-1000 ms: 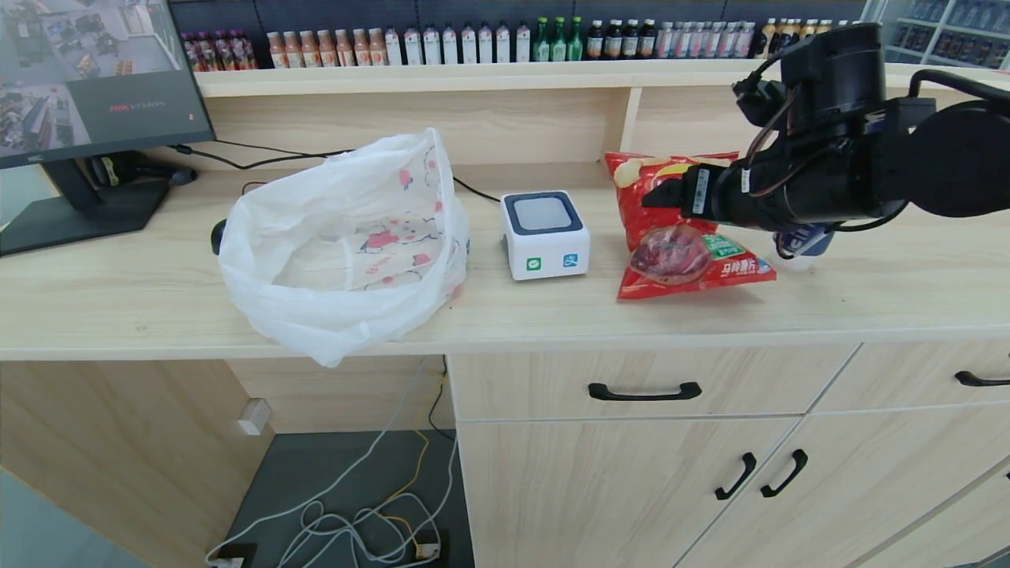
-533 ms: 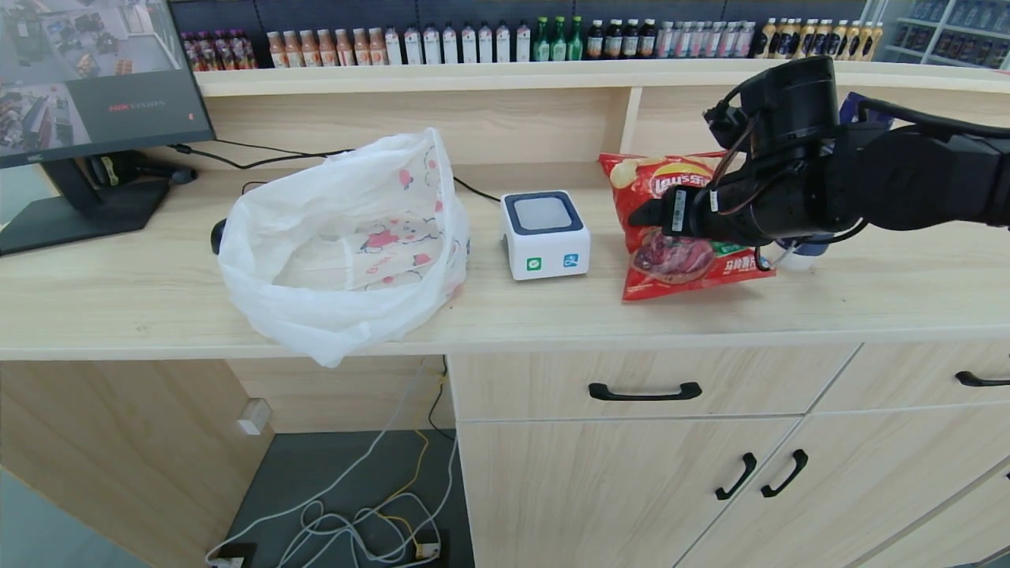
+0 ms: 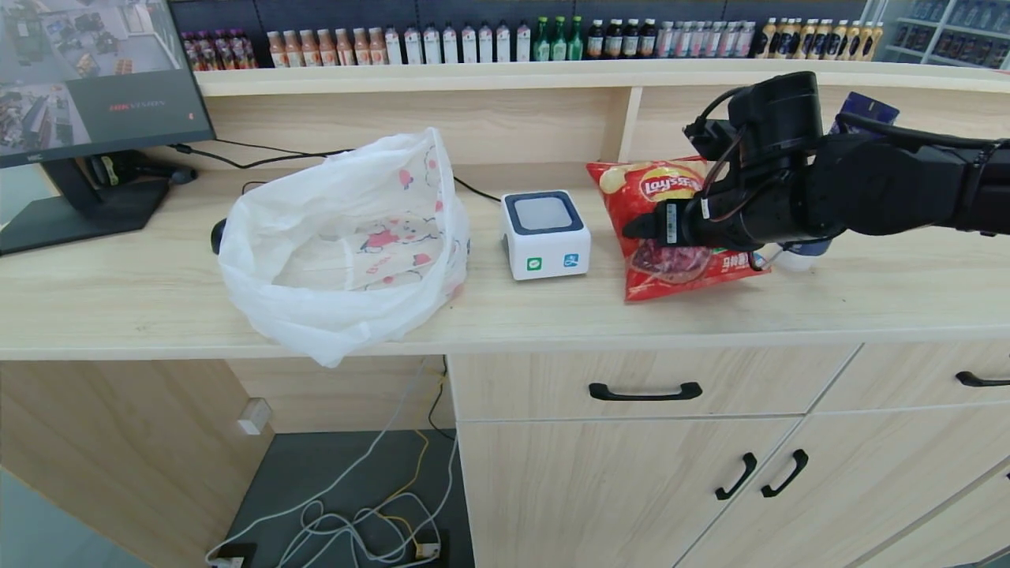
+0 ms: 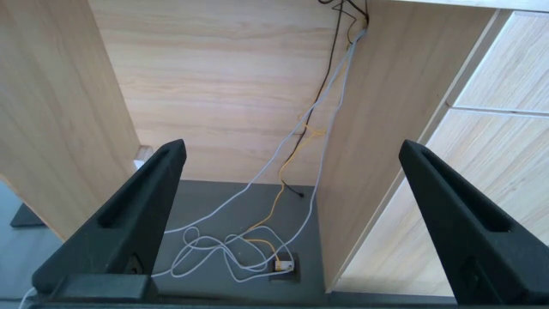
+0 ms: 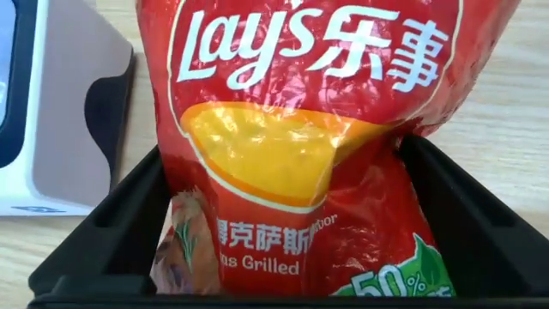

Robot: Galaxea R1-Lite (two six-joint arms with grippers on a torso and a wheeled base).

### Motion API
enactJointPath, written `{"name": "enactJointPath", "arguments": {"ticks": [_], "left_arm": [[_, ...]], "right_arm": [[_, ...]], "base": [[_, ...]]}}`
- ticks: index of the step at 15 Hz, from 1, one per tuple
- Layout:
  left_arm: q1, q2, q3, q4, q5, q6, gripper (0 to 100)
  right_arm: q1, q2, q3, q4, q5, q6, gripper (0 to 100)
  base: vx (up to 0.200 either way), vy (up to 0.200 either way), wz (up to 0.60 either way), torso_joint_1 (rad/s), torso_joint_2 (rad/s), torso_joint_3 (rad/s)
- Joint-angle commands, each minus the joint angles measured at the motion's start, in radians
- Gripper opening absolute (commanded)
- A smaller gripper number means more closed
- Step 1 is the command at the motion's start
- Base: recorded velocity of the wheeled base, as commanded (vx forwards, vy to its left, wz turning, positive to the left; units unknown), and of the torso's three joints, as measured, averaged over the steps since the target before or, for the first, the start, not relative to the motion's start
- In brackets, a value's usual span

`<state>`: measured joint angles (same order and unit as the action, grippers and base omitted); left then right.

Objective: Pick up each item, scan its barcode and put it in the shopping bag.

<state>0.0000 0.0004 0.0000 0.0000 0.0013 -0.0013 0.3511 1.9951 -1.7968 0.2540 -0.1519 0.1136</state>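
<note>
On the counter (image 3: 505, 315), right claw (image 3: 643, 229) straddles one chip bag (image 3: 655, 185) by one scanner (image 3: 544, 233); left claw (image 4: 292, 153) gapes.

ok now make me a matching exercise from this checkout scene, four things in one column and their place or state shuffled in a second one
Things
1. chip bag
2. scanner
3. shopping bag
4. left gripper

Place or state
a. open, hanging low above the floor cables
b. between the open fingers of the right gripper
c. white, mouth open, on the counter toward the robot's left
d. small white box standing between the other two items

Pairs: 1-b, 2-d, 3-c, 4-a
</note>
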Motion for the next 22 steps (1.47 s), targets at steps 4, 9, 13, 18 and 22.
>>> {"name": "enactJointPath", "arguments": {"ticks": [4, 9, 13, 18, 22], "left_arm": [[0.000, 0.000, 0.000, 0.000, 0.000, 0.000, 100], [0.000, 0.000, 0.000, 0.000, 0.000, 0.000, 100], [0.000, 0.000, 0.000, 0.000, 0.000, 0.000, 100], [0.000, 0.000, 0.000, 0.000, 0.000, 0.000, 100], [0.000, 0.000, 0.000, 0.000, 0.000, 0.000, 100]], "right_arm": [[-0.004, -0.019, 0.016, 0.002, 0.022, -0.084, 100], [-0.004, 0.014, -0.012, 0.021, 0.026, -0.111, 100], [-0.007, 0.040, -0.010, 0.019, 0.023, -0.114, 100], [-0.015, 0.070, -0.050, 0.014, 0.015, -0.104, 100], [-0.015, 0.070, -0.041, 0.010, 0.009, -0.104, 100]], "base": [[0.000, 0.000, 0.00, 0.000, 0.00, 0.000], [0.000, 0.000, 0.00, 0.000, 0.00, 0.000], [0.000, 0.000, 0.00, 0.000, 0.00, 0.000], [0.000, 0.000, 0.00, 0.000, 0.00, 0.000], [0.000, 0.000, 0.00, 0.000, 0.00, 0.000]]}}
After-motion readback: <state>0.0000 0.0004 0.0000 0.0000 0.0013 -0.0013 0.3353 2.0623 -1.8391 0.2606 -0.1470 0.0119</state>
